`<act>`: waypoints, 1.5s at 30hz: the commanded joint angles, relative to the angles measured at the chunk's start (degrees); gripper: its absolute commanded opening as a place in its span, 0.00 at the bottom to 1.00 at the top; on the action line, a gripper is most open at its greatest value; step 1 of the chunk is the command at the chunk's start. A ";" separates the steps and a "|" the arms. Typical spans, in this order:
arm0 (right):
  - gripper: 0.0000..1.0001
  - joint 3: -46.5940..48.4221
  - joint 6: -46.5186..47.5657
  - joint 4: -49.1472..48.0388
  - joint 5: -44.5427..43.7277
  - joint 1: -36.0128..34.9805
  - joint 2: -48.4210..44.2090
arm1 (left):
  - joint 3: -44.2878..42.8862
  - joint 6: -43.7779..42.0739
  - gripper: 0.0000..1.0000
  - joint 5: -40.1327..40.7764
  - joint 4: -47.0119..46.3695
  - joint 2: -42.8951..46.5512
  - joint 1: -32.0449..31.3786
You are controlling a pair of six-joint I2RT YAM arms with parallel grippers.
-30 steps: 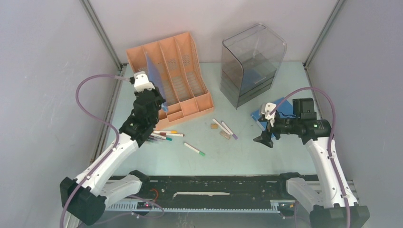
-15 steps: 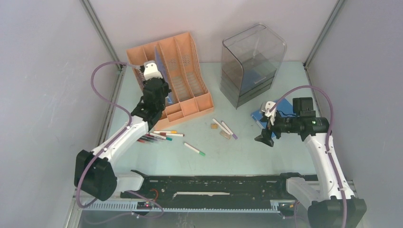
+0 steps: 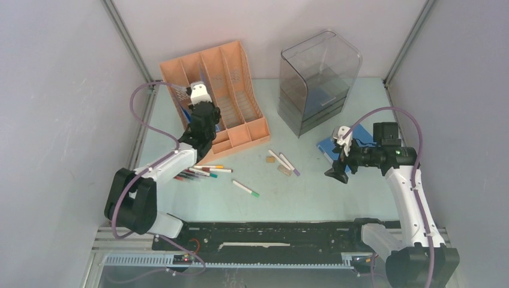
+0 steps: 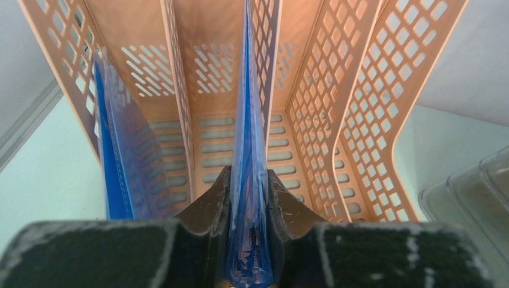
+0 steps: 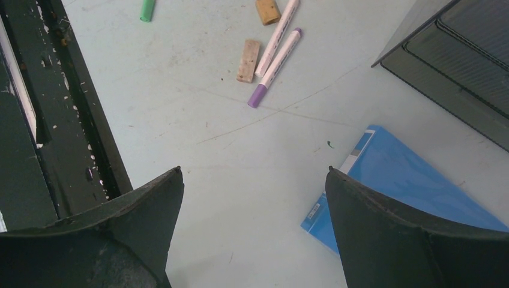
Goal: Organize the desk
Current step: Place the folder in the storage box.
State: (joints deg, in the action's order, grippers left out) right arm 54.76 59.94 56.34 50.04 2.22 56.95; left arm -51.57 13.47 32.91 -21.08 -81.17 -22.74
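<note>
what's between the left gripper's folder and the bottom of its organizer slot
Nothing visible. The blue folder pinched in the left gripper runs into an otherwise empty slot of the peach organizer, hugging a divider; another folder stands one slot over.

No legible text or numbers, pale edge label on the blue folder — too small to read
</note>
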 commanded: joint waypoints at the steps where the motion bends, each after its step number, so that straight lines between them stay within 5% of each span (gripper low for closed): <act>1: 0.95 -0.36 1.22 0.11 1.50 0.59 -0.13 | 0.79 0.06 0.00 2.27 -7.56 -1.77 0.28; 17: 0.95 -0.40 2.35 0.79 0.97 0.30 0.53 | 4.29 0.44 0.02 -1.96 -11.18 -4.14 0.25; 24: 0.95 -0.32 1.68 0.25 -0.15 -0.82 0.51 | 6.57 0.52 0.61 -7.14 -8.15 0.21 0.28; 29: 0.95 -0.36 1.01 -0.31 -0.80 -0.50 0.58 | 6.77 1.17 0.80 -12.43 -0.79 6.05 0.29; 36: 0.96 -0.33 0.38 -0.62 -0.43 2.61 0.71 | 10.95 4.31 0.99 -17.35 5.23 17.13 0.36; 45: 0.97 -0.27 -0.84 -0.40 2.74 11.54 2.73 | 14.35 14.26 1.00 -36.40 5.22 22.53 0.76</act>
State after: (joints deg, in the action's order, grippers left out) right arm 54.74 60.71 56.31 50.11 10.61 58.39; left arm -37.52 21.65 9.69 -15.68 -59.07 -22.35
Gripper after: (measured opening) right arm 0.965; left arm 0.996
